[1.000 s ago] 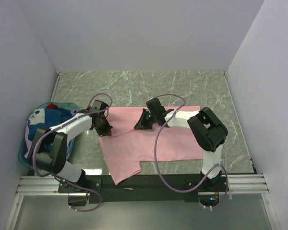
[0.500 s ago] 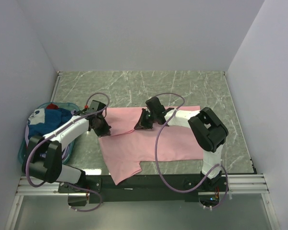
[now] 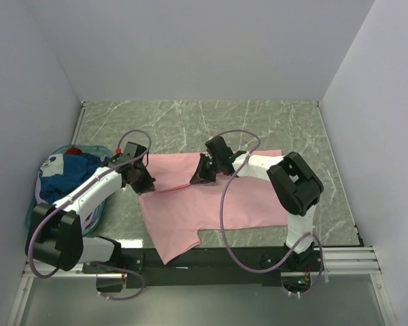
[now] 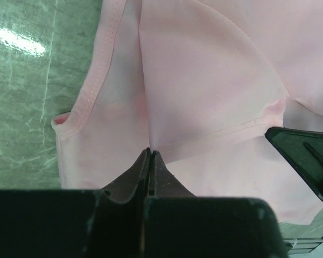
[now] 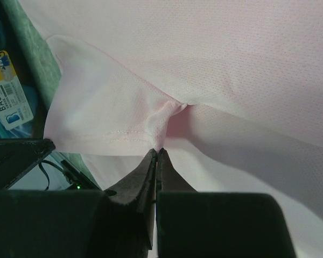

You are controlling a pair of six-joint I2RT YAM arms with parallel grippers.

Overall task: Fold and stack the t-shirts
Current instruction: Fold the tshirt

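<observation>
Pink t-shirt (image 3: 217, 197) cloth lay spread mid-surface (image 3: 190, 122). The left tool (image 3: 143, 183) was pinched tight on the sleeve hem at the shirt's 10 o'clock and the right tool (image 3: 199, 178) on the same flap near 12 o'clock, probably to hold it taut for folding inward. Other shirts (image 3: 61, 178) sat bunched in the teal basket (image 3: 32, 219) at 9 o'clock.

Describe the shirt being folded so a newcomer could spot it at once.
On the green marbled table, look at the middle: a light pink t-shirt lies spread there, the left gripper and right gripper each pinching its cloth. The other shirts sit bunched in the teal basket at the left; it alone is pink and laid out.
</observation>
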